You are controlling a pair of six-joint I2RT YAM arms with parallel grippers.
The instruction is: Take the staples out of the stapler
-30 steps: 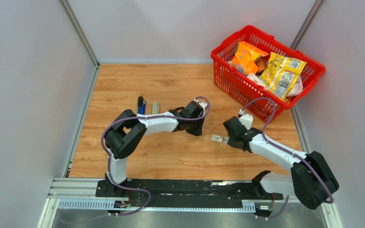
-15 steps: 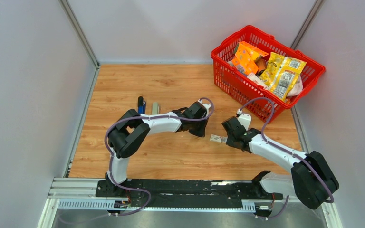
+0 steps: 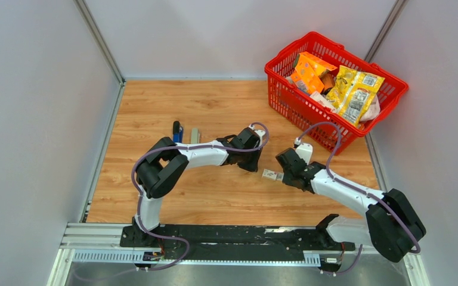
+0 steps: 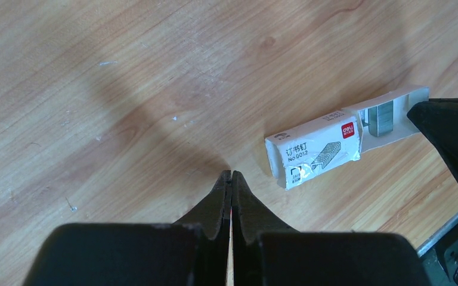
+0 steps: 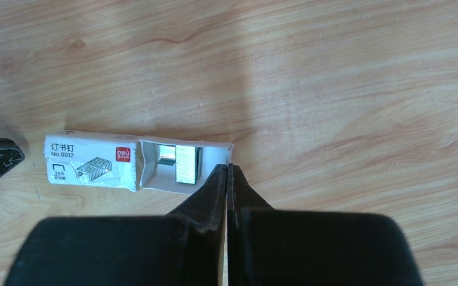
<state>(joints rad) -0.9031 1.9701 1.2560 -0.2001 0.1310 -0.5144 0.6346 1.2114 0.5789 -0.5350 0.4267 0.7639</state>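
The stapler [image 3: 178, 131], small, blue and black, lies at the left of the wooden table [image 3: 155, 107], right beside my left arm. A white staple box [image 5: 92, 164] lies mid-table with its inner tray [image 5: 155, 179] slid out, and a block of grey staples [image 5: 186, 162] shows in the tray. My right gripper [image 5: 228, 167] is shut with its tips at the tray's right end. My left gripper [image 4: 231, 174] is shut on nothing, its tips on bare wood just left of the staple box [image 4: 313, 150]. The staples [image 4: 383, 116] also show there.
A grey metal bar [image 3: 194, 135] lies just right of the stapler. A red basket [image 3: 286, 98] full of snack packets stands at the back right. Grey walls close in the table on the left, back and right.
My left gripper has stayed shut and shifted slightly right toward the box. The right gripper and the box have crept a little to the left.
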